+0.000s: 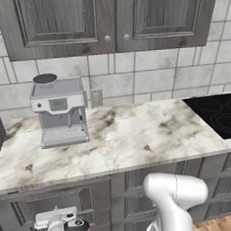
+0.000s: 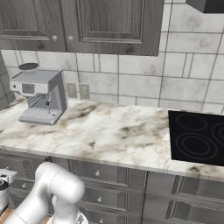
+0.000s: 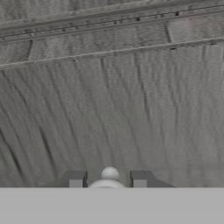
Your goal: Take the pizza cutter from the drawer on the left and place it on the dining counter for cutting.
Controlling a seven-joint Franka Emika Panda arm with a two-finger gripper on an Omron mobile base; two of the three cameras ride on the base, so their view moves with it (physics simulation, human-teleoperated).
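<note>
In the hand view my gripper (image 3: 108, 179) is right up against the dark grey wood-grain drawer (image 3: 109, 109) front. Its small round silver knob (image 3: 109, 174) sits between the two dark fingertips (image 3: 77, 178), and the jaws are still open around it. The left base view has my white wrist (image 1: 62, 223) low at the left, in front of the drawer fronts (image 1: 54, 199) under the worktop. The drawer looks closed, so the pizza cutter is hidden. The dining counter is out of view.
A marble worktop (image 1: 123, 140) carries a grey coffee machine (image 1: 59, 111) at its left and a black cooktop (image 1: 216, 114) at its right. Grey wall cabinets (image 1: 104, 21) hang above. More drawer fronts (image 2: 113, 183) run below the worktop edge.
</note>
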